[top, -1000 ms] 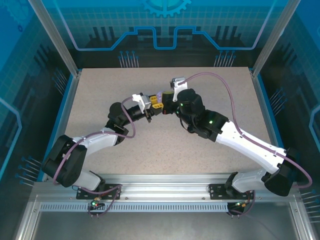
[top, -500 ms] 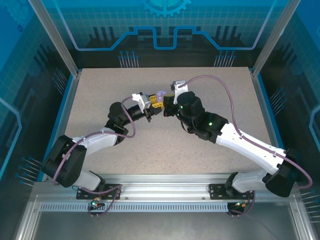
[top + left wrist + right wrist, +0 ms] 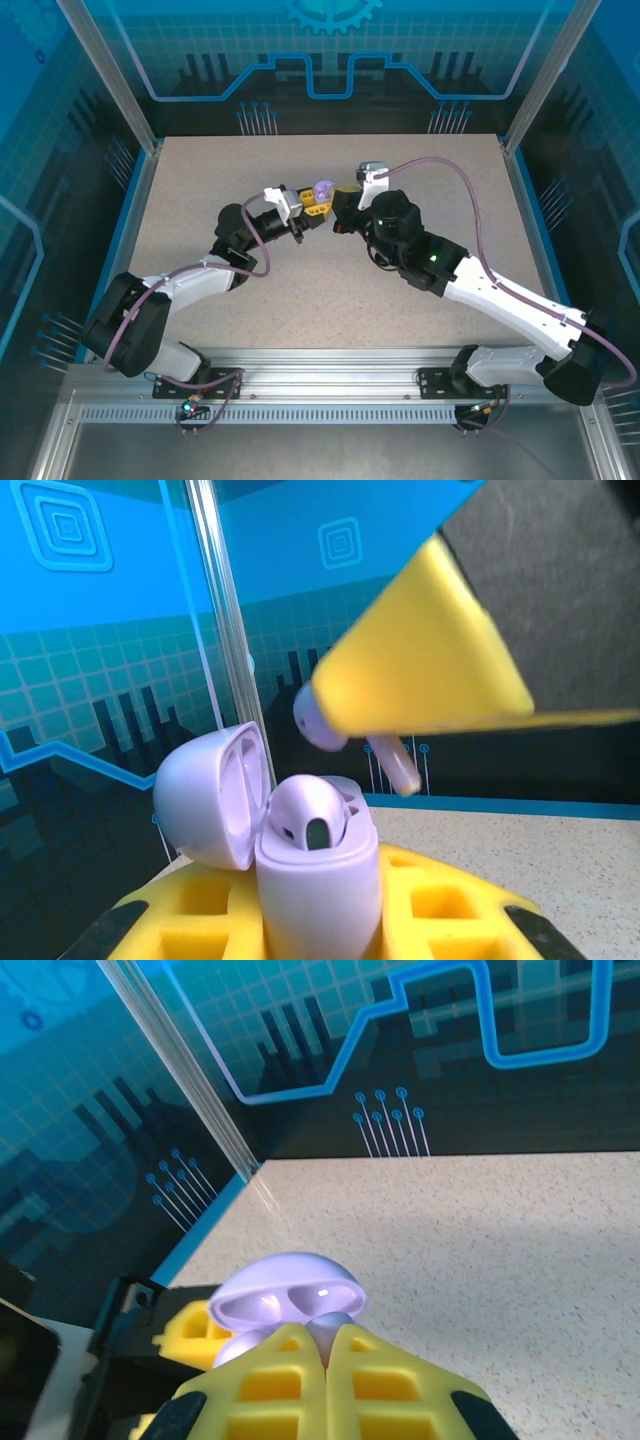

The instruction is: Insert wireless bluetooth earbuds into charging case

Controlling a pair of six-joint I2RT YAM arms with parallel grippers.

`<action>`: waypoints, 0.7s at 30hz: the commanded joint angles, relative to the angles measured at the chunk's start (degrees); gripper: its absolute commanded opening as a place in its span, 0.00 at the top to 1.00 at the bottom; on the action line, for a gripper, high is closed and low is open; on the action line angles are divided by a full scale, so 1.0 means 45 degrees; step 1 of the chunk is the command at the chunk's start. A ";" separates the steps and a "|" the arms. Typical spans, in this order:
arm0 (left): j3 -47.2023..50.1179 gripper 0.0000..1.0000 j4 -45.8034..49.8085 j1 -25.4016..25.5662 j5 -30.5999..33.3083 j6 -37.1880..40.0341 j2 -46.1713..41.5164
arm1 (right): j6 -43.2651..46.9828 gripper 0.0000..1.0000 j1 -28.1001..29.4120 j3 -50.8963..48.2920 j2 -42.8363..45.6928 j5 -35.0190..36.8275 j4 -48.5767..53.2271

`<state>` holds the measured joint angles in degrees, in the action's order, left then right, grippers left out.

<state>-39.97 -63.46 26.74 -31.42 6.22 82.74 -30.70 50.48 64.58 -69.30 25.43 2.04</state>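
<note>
Holding a lavender rounded plastic charging case (image 3: pixel 318 880) above the speckled beige table (image 3: pixel 200 180), the left gripper (image 3: pixel 310 200) has its yellow ribbed fingers pinched on the case's lower body, near the middle of the overhead view. The case's hinged lid (image 3: pixel 205 795) stands tipped back to the left. One lavender earbud (image 3: pixel 305 815) already sits in its well, its rounded head showing above the rim.

Just above and to the right, a second lavender stemmed earbud (image 3: pixel 318 722) hangs nipped in the right gripper (image 3: pixel 326 1345), whose yellow fingers (image 3: pixel 420 670) are pressed together on it. Its stem slants down and to the right, close to the case mouth but apart from it. From the right wrist, the open lid lies directly beyond the closed fingertips.

The job for this lavender pair looks about half finished, with one bud home and the other brought near but not yet lowered. What appears to remain is turning the stem toward the free well, which is hard to make out behind the seated bud, then easing it in, letting go and shutting the lid. With the bud so small against the pads, a slight twist on release could leave it askew.
</note>
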 commanded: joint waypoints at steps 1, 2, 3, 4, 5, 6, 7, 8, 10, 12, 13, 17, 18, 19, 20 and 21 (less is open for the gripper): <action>-0.0369 1.00 -0.0489 0.0053 -0.0372 0.0385 -0.0398 | -0.0055 0.97 0.0090 -0.0151 0.0272 -0.0048 -0.1143; -0.0392 1.00 -0.0415 0.0051 -0.0386 0.0420 -0.0393 | -0.0038 0.97 0.0090 -0.0168 0.0264 -0.0065 -0.1242; -0.0412 1.00 -0.0356 0.0053 -0.0410 0.0434 -0.0379 | -0.0011 0.97 0.0099 -0.0190 0.0263 -0.0082 -0.1385; -0.0414 1.00 -0.0329 0.0053 -0.0437 0.0428 -0.0379 | -0.0006 0.97 0.0104 -0.0208 0.0263 -0.0084 -0.1482; -0.0420 1.00 -0.0305 0.0053 -0.0459 0.0447 -0.0379 | -0.0009 0.97 0.0110 -0.0189 0.0232 -0.0077 -0.1532; -0.0413 1.00 -0.0313 0.0043 -0.0459 0.0448 -0.0379 | 0.0023 0.97 0.0105 -0.0171 0.0161 -0.0068 -0.1564; -0.0416 1.00 -0.0314 0.0051 -0.0469 0.0440 -0.0379 | 0.0023 0.97 0.0108 -0.0152 0.0104 -0.0030 -0.1556; -0.0434 1.00 -0.0311 0.0053 -0.0479 0.0453 -0.0399 | 0.0049 0.97 0.0107 -0.0151 0.0027 -0.0007 -0.1583; -0.0430 1.00 -0.0302 0.0053 -0.0479 0.0453 -0.0437 | 0.0064 0.97 0.0094 -0.0141 -0.0109 0.0048 -0.1607; -0.0465 1.00 -0.0254 0.0053 -0.0505 0.0445 -0.0477 | 0.0024 0.97 0.0100 -0.0190 -0.0221 0.0126 -0.1643; -0.0477 1.00 -0.0235 0.0053 -0.0519 0.0436 -0.0495 | 0.0006 0.97 0.0113 -0.0224 -0.0264 0.0130 -0.1682; -0.0501 1.00 -0.0182 0.0053 -0.0514 0.0449 -0.0591 | -0.0046 0.97 0.0099 -0.0287 -0.0467 0.0156 -0.1724; -0.0510 1.00 -0.0157 0.0052 -0.0523 0.0453 -0.0612 | -0.0034 0.97 0.0111 -0.0269 -0.0503 0.0224 -0.1682; -0.0513 1.00 -0.0155 0.0049 -0.0527 0.0454 -0.0647 | -0.0019 0.97 0.0101 -0.0285 -0.0552 0.0302 -0.1646; -0.0494 1.00 -0.0155 0.0047 -0.0520 0.0449 -0.0669 | 0.0000 0.97 0.0103 -0.0322 -0.0556 0.0359 -0.1631; -0.0489 1.00 -0.0141 0.0043 -0.0518 0.0440 -0.0690 | 0.0005 0.97 0.0100 -0.0360 -0.0567 0.0436 -0.1633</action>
<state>-40.05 -62.74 26.70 -32.25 6.59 81.89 -30.65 50.59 63.96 -71.13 25.50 -4.08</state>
